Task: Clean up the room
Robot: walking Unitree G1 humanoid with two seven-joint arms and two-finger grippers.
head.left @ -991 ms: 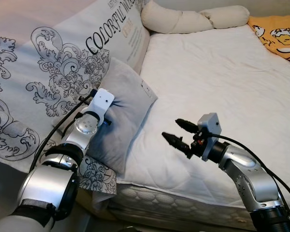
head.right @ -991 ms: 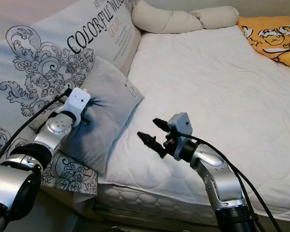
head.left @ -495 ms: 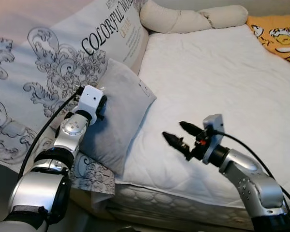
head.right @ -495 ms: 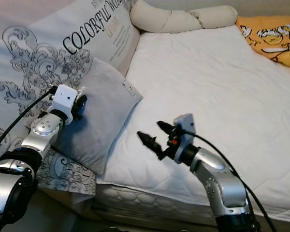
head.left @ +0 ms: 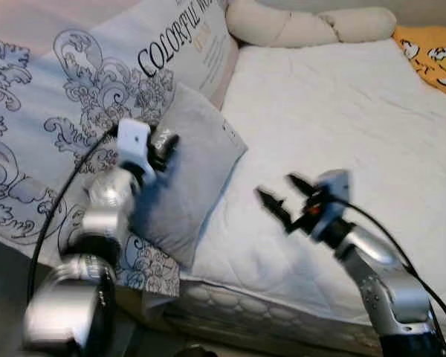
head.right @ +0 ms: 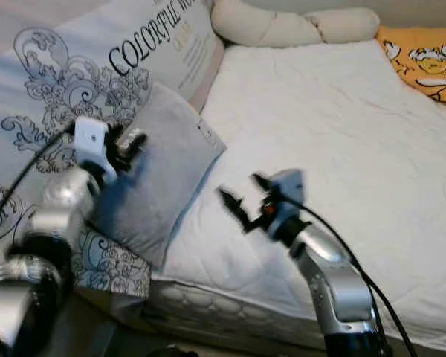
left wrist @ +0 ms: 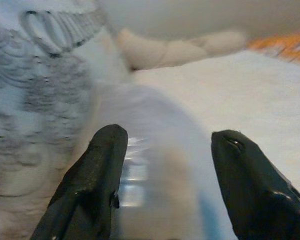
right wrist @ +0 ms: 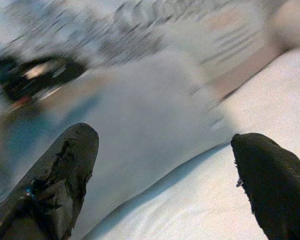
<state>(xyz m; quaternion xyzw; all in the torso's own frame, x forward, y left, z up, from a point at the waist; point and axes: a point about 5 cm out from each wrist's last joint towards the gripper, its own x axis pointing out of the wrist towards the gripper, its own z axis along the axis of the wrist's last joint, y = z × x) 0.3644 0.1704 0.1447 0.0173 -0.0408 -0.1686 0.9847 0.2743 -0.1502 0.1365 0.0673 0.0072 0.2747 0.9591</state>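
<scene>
At the far left, a large printed duvet (head.left: 52,97) with grey scrollwork and the word "COLORFUL" is heaped along the bed's left side, its lower corner drooping over the mattress edge (head.left: 230,316). Leaning against that heap is a grey pillow (head.left: 189,175), tilted, its lower corner reaching down toward the near edge of the bed and its right edge lying on the white sheet (head.left: 342,111).

The left gripper (head.left: 162,141) sits at the pillow's upper left side, blurred; in the left wrist view its jaws stand apart with the grey fabric between and beyond the fingers (left wrist: 92,185), and whether they touch the cloth cannot be told.

Right of the pillow, the right gripper (head.left: 281,197) hangs above the sheet near the mattress front, pointing toward the pillow with its jaws spread wide and holding nothing.

Further right the sheet runs flat and bare to a long cream bolster (head.left: 305,26) at the head of the bed and an orange patterned cloth (head.left: 435,59) in the far right corner.
</scene>
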